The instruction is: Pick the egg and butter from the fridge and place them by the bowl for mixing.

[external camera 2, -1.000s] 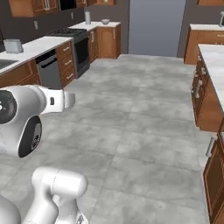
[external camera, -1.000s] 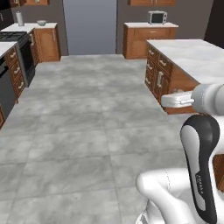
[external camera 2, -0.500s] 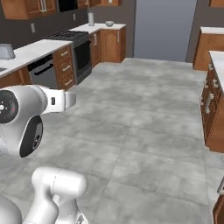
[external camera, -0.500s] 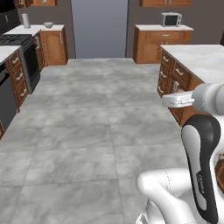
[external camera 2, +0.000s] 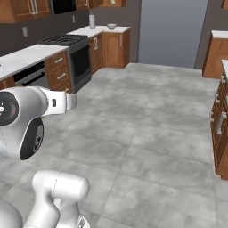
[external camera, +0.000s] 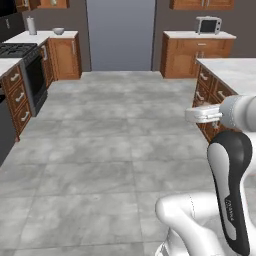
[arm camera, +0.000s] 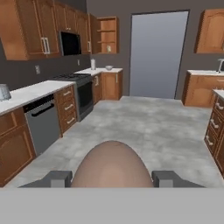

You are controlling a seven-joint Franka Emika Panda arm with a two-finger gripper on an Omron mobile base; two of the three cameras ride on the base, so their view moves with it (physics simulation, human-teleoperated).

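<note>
A dull brown egg sits between the two dark fingertips of my gripper, which is shut on it, held above the kitchen floor. The tall grey door stands closed at the far end of the room. The small pale bowl rests on the far left counter, left of the door. The butter is out of view.
A grey-white roll stands by the bowl. A black stove and wooden cabinets line the left wall. A counter island flanks the right, and a microwave sits at the back right. Grey tile floor lies between.
The whole scene has shifted in both base views, so the base has moved; the grey door now sits further right in the view. The egg stays in my gripper.
</note>
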